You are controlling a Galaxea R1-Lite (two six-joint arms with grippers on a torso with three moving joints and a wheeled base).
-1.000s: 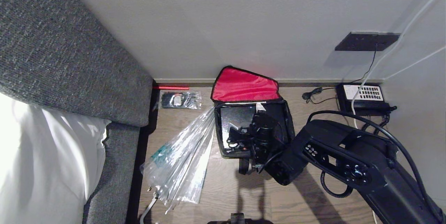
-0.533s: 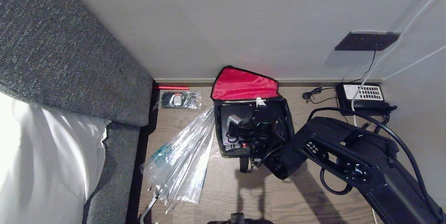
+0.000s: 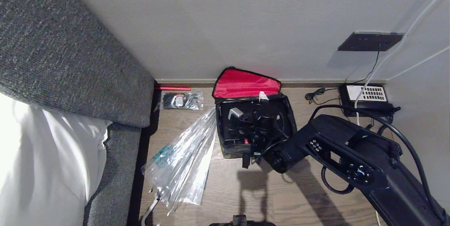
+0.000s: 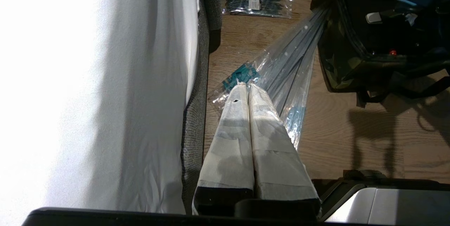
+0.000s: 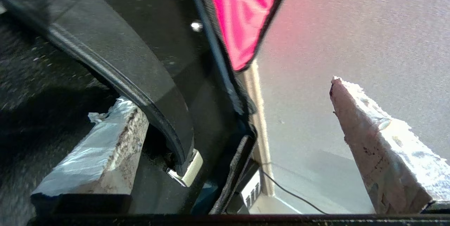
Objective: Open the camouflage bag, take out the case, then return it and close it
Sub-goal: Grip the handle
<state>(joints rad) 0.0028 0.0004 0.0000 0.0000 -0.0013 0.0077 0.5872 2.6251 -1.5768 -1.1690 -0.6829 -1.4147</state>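
The camouflage bag (image 3: pixel 230 153) stands open on the wooden floor by the wall, its red-lined lid (image 3: pixel 246 84) tipped back. Inside lies the black case (image 3: pixel 226 131); a pale handle mount (image 3: pixel 235 113) and a small red latch (image 3: pixel 246 141) show. My right gripper (image 3: pixel 251 124) is down inside the bag and open. In the right wrist view the case's curved black handle (image 5: pixel 140 89) and its pale end mount (image 5: pixel 186 169) lie between the taped fingers (image 5: pixel 379 141), close beside one finger, not clamped. My left gripper (image 4: pixel 247 86) is shut and empty, parked above the floor beside the bed.
A clear plastic umbrella (image 3: pixel 182 162) lies against the bag's left side. A grey upholstered bed edge (image 3: pixel 70 60) fills the left. A packet of cable ties (image 3: pixel 182 100) lies by the wall, and a telephone (image 3: pixel 367 97) with cords sits to the right of the bag.
My right gripper has pushed further into the bag, toward the wall. The case's pale handle mount and red latch have come into view beside it.
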